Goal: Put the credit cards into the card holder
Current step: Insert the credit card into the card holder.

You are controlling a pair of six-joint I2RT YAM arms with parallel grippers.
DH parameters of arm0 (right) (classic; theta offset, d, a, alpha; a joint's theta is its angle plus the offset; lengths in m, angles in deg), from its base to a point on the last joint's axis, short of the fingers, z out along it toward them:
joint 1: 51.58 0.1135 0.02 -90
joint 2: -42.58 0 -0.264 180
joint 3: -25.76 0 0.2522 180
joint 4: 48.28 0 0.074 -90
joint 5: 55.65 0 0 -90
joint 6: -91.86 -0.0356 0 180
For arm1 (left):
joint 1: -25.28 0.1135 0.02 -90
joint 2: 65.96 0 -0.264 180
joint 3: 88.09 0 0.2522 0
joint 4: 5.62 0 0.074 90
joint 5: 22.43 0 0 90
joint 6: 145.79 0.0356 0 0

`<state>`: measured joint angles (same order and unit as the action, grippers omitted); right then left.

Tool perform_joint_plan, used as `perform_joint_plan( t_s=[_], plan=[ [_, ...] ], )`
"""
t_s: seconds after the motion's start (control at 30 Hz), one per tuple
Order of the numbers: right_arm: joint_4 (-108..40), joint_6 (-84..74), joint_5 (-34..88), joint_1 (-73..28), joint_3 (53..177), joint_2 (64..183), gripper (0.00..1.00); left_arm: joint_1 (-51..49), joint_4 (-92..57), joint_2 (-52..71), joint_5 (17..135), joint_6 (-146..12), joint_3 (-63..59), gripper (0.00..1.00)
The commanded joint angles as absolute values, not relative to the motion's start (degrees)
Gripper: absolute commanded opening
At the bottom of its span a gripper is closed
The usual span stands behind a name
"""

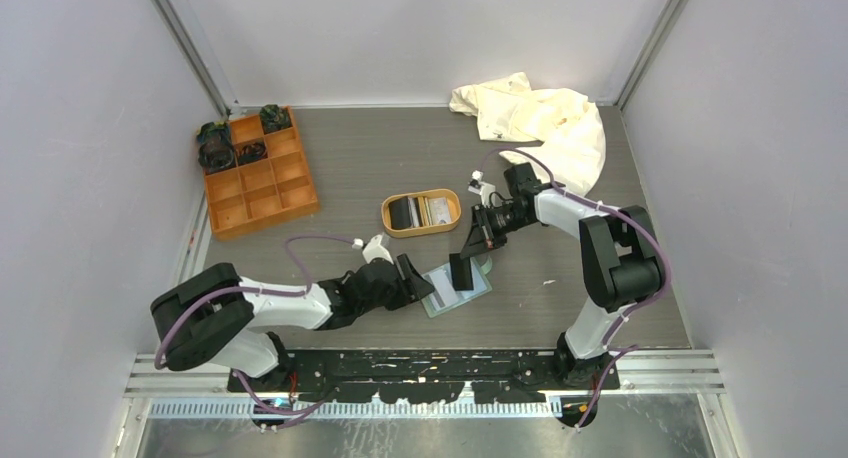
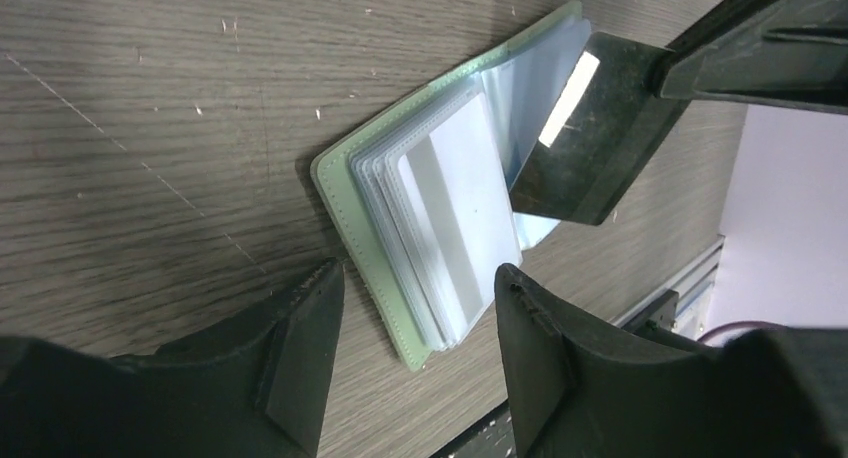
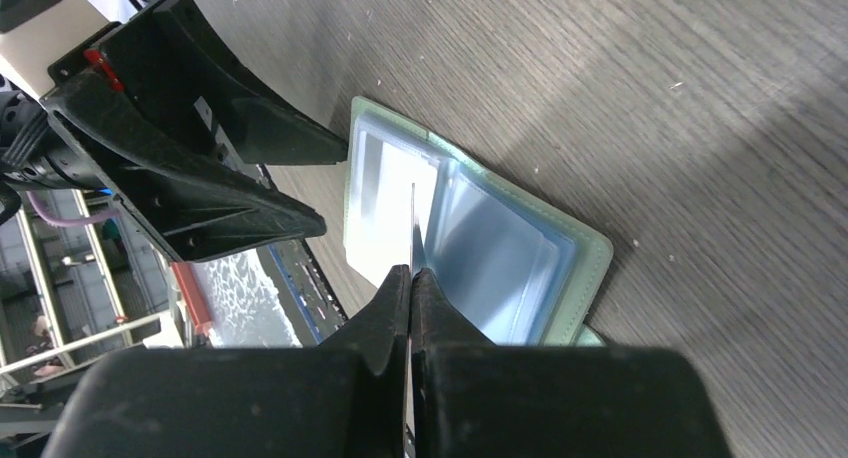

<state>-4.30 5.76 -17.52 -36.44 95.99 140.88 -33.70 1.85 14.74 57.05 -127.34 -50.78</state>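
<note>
Bench (image 1: 350,168) with the sage-green card holder (image 2: 440,218) lying open just nearside of the oval tan tray (image 1: 420,234). Left gripper (image 2: 420,273): jaws apart, astride the holder's corner. Right gripper (image 3: 411,275): jaws shut on a black card (image 2: 600,148) above the holder.

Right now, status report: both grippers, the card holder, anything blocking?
Left gripper open, straddling one end of the open sage-green fold-over card holder. Right gripper shut on a thin black plastic card, tipped toward the clear sleeves. Nothing visible blocking.
</note>
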Motion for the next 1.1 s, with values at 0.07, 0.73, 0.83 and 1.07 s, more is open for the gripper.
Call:
perform_joint_plan(
  t_s=[0.07,0.73,0.83,1.07],
  plan=[
    [-6.43,1.35,-20.5,-36.64,97.06,140.59,0.01,-33.87,-8.19,17.07,52.12,-125.11,-46.71,0.56],
    [-15.4,-9.66,-15.09,-38.38,89.82,136.83,0.01,-30.43,-9.9,14.24,62.59,-119.18,-44.87,0.55],
    [-15.89,-10.26,-15.55,-37.79,89.51,137.22,0.01,-30.45,-9.23,17.03,63.26,-119.4,-44.14,0.55],
    [-18.9,-13.59,-17.5,-35.86,88.32,138.7,0.01,-30.17,-12.31,21.48,63.2,-117.78,-40.44,0.55]
  ],
)
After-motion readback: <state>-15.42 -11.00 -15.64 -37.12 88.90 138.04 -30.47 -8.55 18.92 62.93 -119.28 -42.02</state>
